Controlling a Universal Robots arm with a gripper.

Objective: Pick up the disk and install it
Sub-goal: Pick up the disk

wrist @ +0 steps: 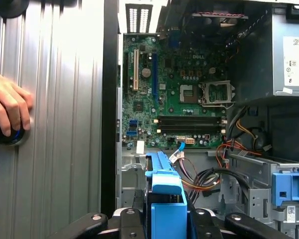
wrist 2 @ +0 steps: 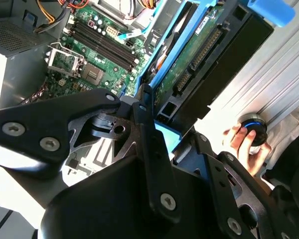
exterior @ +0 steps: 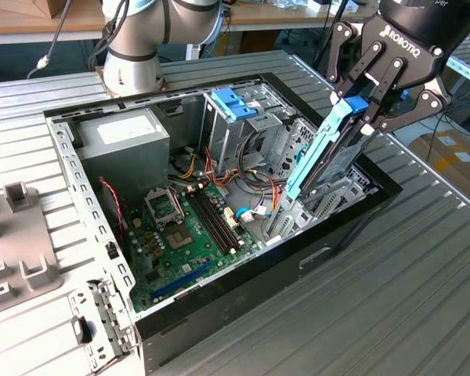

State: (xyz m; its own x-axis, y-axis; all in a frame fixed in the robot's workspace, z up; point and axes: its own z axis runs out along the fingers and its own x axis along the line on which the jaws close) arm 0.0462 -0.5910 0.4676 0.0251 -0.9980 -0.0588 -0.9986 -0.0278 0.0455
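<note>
My gripper (exterior: 366, 110) is shut on the disk (exterior: 323, 157), holding it by its upper end. The disk hangs tilted, its blue rail facing out, with its lower end inside the open computer case (exterior: 78, 188) at the exterior view's right, by the grey metal drive bay (exterior: 313, 205). In the second wrist view the disk (wrist 2: 199, 64) shows its green circuit board and blue rail, running away from the black fingers (wrist 2: 144, 129). In the first wrist view the disk's blue rail (wrist: 164, 199) stands between the black fingers (wrist: 127, 219), over the case's interior.
Inside the case lie a green motherboard (exterior: 180, 235), a grey power-supply box (exterior: 125, 137), a metal drive cage with a light-blue bracket (exterior: 235, 102) and loose cables (exterior: 251, 176). A person's hand (wrist: 7, 107) rests on a round black device on the ribbed table. A grey fixture (exterior: 16, 235) sits at the exterior view's left.
</note>
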